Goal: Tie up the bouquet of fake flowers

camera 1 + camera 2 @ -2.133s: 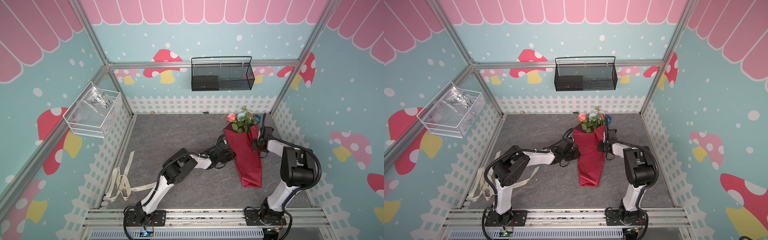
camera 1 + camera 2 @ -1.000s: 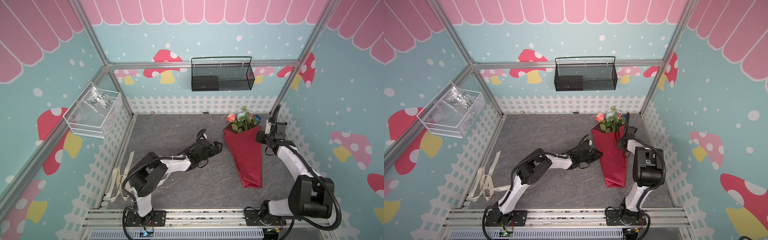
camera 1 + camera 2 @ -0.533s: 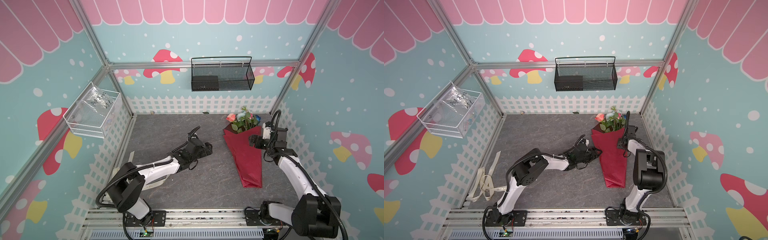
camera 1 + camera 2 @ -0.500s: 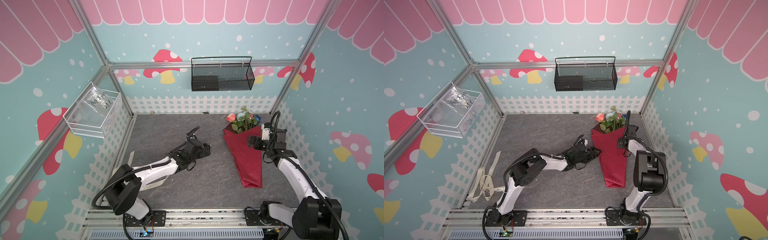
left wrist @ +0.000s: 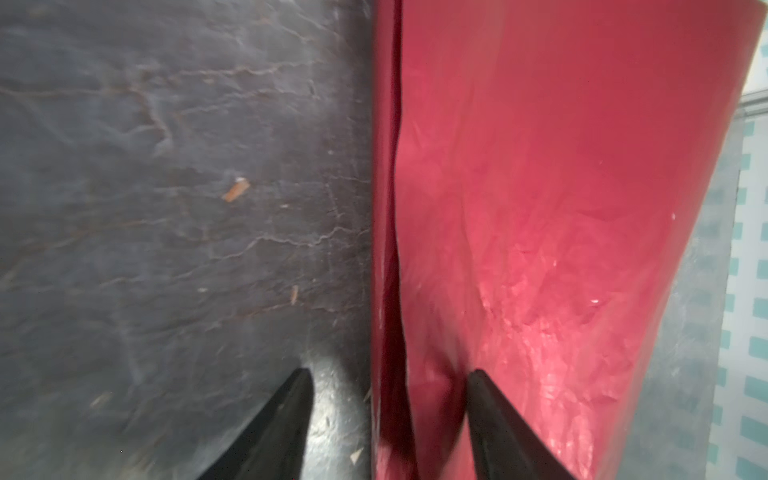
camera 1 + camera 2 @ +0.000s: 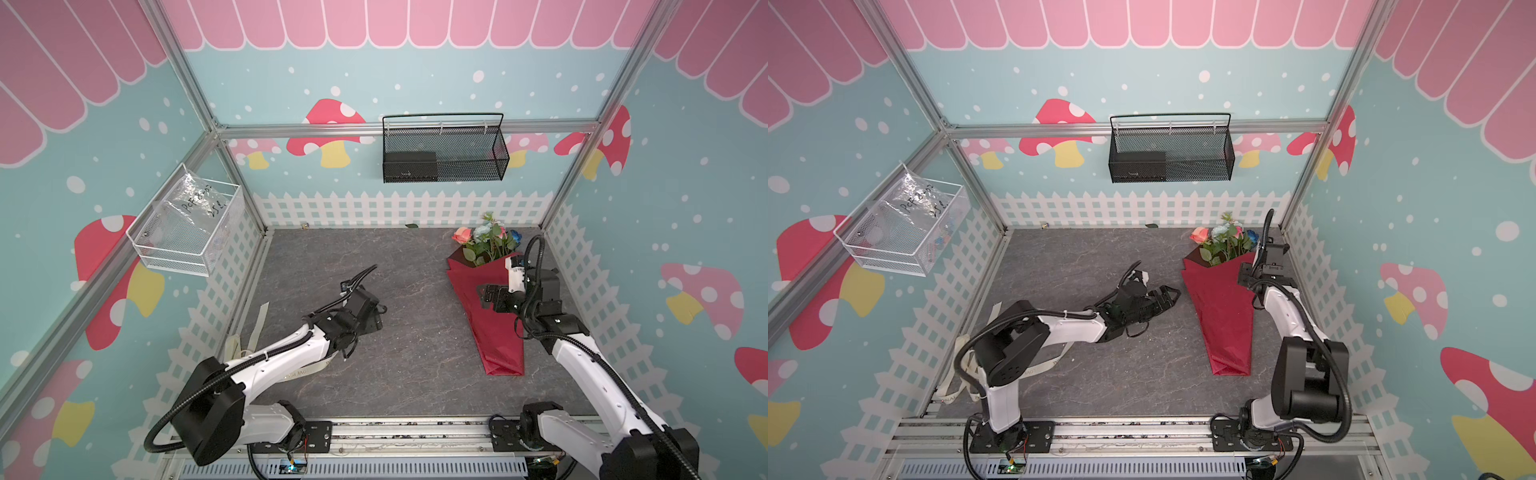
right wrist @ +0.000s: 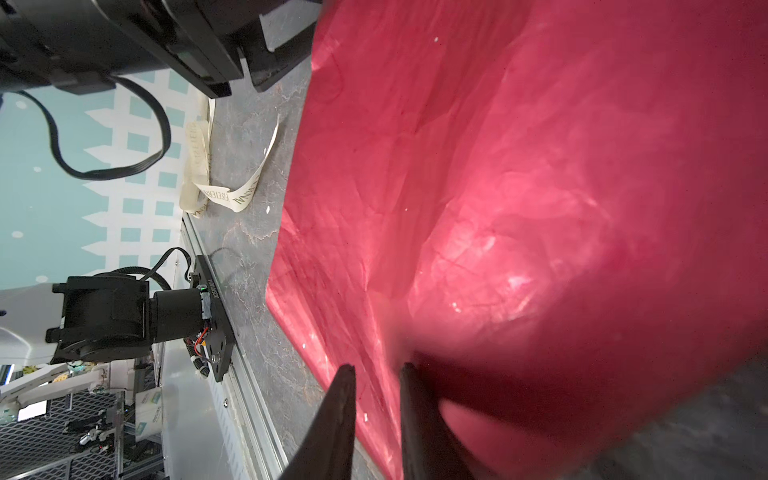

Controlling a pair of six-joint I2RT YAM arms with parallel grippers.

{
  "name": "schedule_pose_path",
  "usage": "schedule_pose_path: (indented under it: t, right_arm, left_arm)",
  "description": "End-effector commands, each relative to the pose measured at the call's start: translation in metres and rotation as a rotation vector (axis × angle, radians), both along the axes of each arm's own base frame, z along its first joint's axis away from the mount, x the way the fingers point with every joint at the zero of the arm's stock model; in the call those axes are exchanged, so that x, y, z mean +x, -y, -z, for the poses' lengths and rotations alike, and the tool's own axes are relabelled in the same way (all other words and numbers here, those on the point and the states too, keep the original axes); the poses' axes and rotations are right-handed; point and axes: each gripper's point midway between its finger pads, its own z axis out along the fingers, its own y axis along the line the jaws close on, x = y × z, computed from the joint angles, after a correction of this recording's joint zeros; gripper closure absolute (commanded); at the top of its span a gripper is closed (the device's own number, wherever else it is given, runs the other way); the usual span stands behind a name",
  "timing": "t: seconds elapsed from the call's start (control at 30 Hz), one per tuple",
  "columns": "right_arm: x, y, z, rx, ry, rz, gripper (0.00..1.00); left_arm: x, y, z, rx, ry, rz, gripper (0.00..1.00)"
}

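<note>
**Inspector:** Walls?
**Assistant:** Teal panels [image 6: 415, 83] with red mushrooms and white dots. Pink scallops on top, a white picket fence [image 6: 374, 208] printed at the base, aluminium frame [image 6: 185, 75] at the corners.
**Inspector:** Floor?
**Assistant:** Grey stone-patterned sheet [image 6: 415, 353], evenly lit.
**Inspector:** Fittings?
**Assistant:** Black mesh basket [image 6: 469, 153] on the back wall. White wire basket [image 6: 183, 253] holding a clear bag [image 6: 187, 208] on the left wall.

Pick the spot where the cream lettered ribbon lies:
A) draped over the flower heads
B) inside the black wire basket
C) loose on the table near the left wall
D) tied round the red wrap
C: the ribbon lies loose on the table beside the left wall, well apart from the bouquet.
</note>
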Motion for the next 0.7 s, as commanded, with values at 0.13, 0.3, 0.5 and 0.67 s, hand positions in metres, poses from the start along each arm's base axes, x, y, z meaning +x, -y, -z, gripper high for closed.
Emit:
schedule_pose_path:
  t: [0.13,0.3,0.5,0.67]
  right_arm:
    - [-0.014,0.002,0.026,-0.030,-0.091,0.001,0.77]
    - [-0.011,0.004,0.025,-0.057,-0.092,0.000,0.75]
    - [0.036,0.018,-0.024,-0.115,0.082,0.079,0.62]
    - [0.091,0.051,-0.053,-0.206,0.226,0.241,0.39]
  left_arm:
    - [0.002,0.004,0.013,-0.037,-0.022,-0.010,0.65]
    - [-0.001,0.007,0.022,-0.050,-0.051,0.000,0.86]
    - [-0.004,0.006,0.022,-0.042,-0.050,0.000,0.89]
    - [-0.006,0.005,0.021,-0.038,-0.040,0.005,0.90]
